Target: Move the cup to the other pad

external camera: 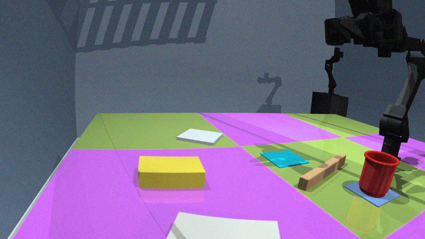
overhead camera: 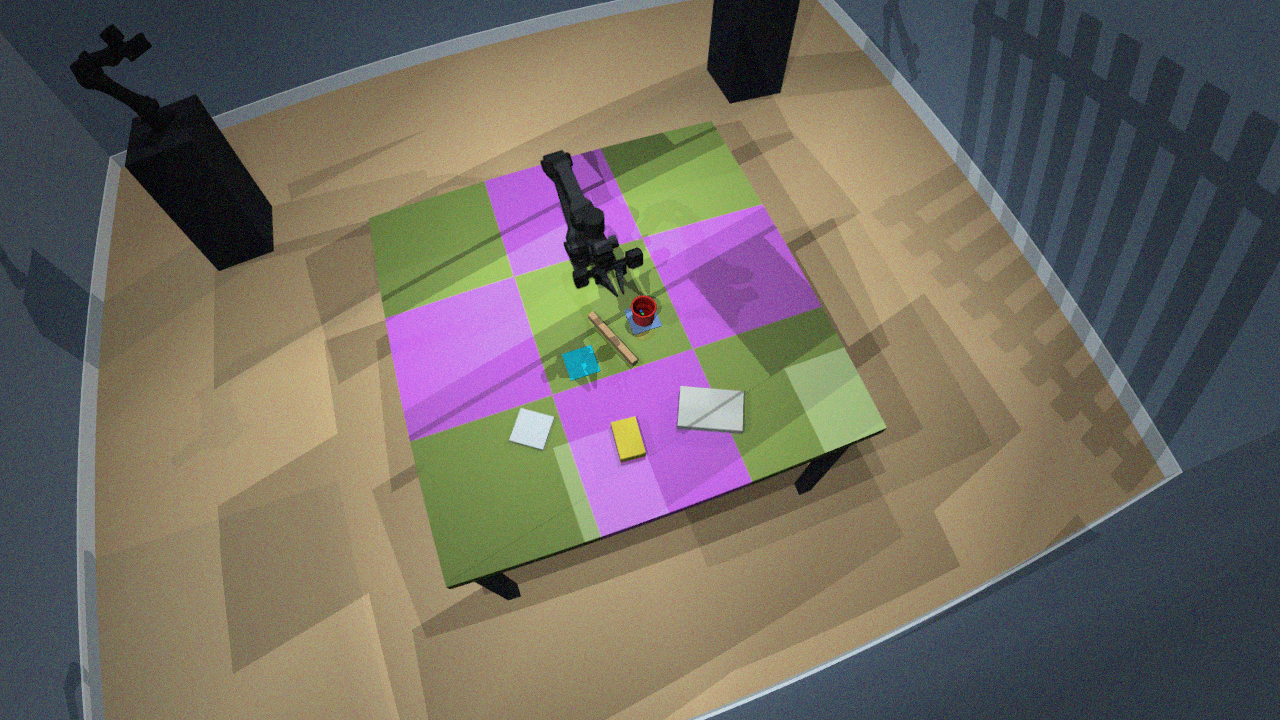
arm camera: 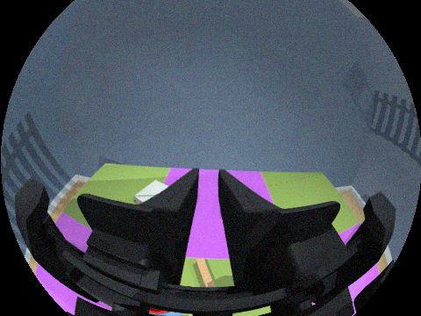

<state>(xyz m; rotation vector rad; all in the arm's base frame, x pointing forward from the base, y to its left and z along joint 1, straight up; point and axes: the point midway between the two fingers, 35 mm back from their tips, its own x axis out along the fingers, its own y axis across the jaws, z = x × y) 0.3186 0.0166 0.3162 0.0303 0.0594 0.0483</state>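
Observation:
A red cup [overhead camera: 643, 302] [external camera: 378, 175] stands upright on the blue pad [overhead camera: 643, 330] [external camera: 380, 202]. Small specks that look like marbles show inside it in the top view; how many is too small to tell. The cyan pad [overhead camera: 580, 363] [external camera: 283, 159] lies bare, across the wooden bar from the cup. My gripper [overhead camera: 619, 291] [arm camera: 209, 171] is nearly shut, with a narrow gap and nothing between its fingers. It hangs well above the table, back from the cup and not touching it. In the wrist view only a red sliver of the cup [arm camera: 158, 311] shows at the bottom edge.
A wooden bar [overhead camera: 613, 338] [external camera: 322, 172] [arm camera: 203, 272] lies between the two pads. A yellow block [overhead camera: 628, 438] [external camera: 171, 179], a large pale slab [overhead camera: 710, 409] [external camera: 225, 228] [arm camera: 151, 191] and a smaller white tile [overhead camera: 531, 428] [external camera: 200, 136] lie farther from the arm's base.

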